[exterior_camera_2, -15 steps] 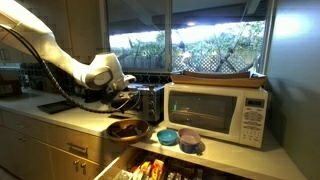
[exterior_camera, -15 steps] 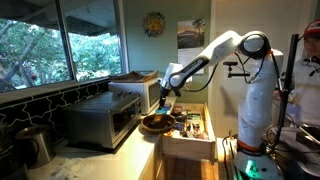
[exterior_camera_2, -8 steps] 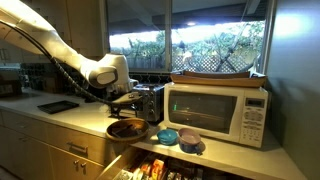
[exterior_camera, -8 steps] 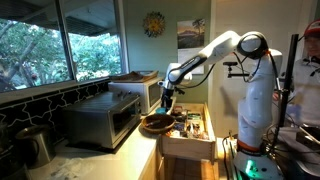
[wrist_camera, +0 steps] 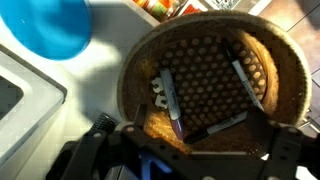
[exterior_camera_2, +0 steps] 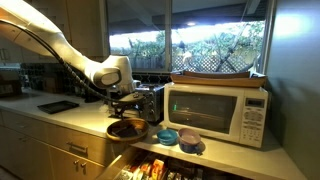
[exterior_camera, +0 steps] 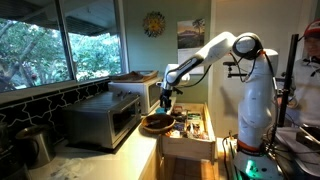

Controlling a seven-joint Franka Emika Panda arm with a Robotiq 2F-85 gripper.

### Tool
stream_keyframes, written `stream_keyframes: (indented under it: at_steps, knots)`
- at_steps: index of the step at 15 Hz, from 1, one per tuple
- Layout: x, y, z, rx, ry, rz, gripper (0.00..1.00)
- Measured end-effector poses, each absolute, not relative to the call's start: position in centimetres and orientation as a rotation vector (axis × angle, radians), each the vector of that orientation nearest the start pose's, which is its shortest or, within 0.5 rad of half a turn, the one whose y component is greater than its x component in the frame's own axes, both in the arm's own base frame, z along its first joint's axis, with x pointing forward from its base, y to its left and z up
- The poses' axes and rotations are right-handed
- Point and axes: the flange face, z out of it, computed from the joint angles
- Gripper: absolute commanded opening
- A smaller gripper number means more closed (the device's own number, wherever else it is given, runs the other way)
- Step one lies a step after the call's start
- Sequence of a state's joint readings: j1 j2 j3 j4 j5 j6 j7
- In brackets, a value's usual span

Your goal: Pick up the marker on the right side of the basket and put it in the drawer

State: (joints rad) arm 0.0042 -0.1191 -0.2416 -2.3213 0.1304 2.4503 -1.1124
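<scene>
Currently the fingers (wrist_camera: 97,130) stand spread apart and empty, hovering directly above the basket (wrist_camera: 135,60), which rests on the worktop (wrist_camera: 98,75). The target marker (wrist_camera: 248,85) lies inside the basket, ahead of the fingers and to their right, slanting along the woven wall. Two more share the basket: the left marker (wrist_camera: 170,100), ahead and to the left, and the near marker (wrist_camera: 218,124), just ahead and between the fingers, its end close to the target. The drawer (exterior_camera: 190,147) stands open beyond the basket.

Hazards, as judged:
- A straight descent would probably close on the near marker instead of the target.
- A closure not aligned across the slanted target may roll it aside.
- A finger landing on the rim may tip or slide the basket toward the blue bowl (wrist_camera: 45,25).
</scene>
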Motion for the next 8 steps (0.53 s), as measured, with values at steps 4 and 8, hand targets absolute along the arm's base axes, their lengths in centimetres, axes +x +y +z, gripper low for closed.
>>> stream_keyframes:
  at_steps: [4, 8]
  knots:
    - [52.5, -12.5, 38.4, -2.908, -1.296, -0.335, 0.81]
    - [55.2, -12.1, 37.1, -2.904, -1.334, -0.313, 0.62]
